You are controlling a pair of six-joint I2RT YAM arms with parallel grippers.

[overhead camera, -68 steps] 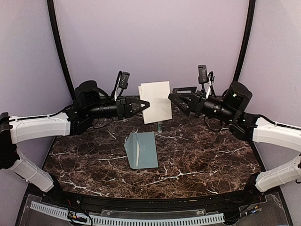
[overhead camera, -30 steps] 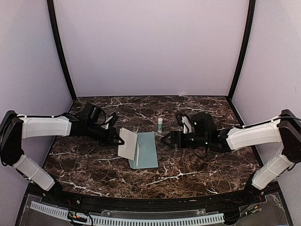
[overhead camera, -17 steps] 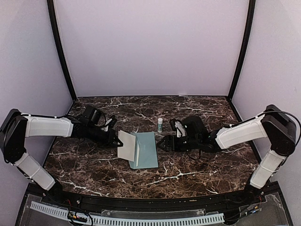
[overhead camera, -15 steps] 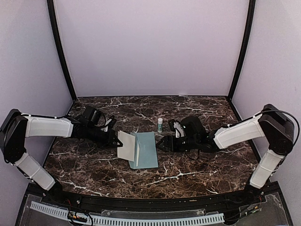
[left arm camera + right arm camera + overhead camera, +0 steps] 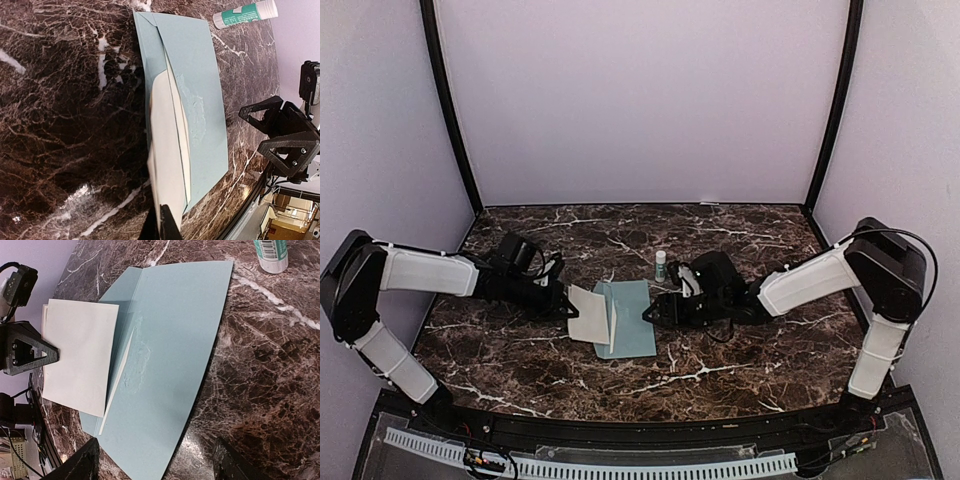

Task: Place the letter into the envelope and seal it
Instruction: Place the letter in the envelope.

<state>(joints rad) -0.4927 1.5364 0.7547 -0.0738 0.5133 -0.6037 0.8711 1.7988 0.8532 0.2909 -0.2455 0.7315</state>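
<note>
The pale blue-grey envelope lies flat mid-table with its flap open to the left, also shown in the left wrist view and the right wrist view. My left gripper is shut on the left edge of the white letter. The letter lies tilted low over the flap, its far edge at the pocket mouth. In the left wrist view the fingertips pinch the letter. My right gripper is open and empty, its jaws straddling the envelope's right edge.
A small white-and-green glue stick stands just behind the envelope's far right corner, seen lying across the corner of both wrist views. The dark marble table is walled by purple panels on three sides.
The left gripper has lowered the letter from a steep tilt to nearly flat over the flap. The right gripper has slid left up to the envelope's right edge and narrowed slightly.
</note>
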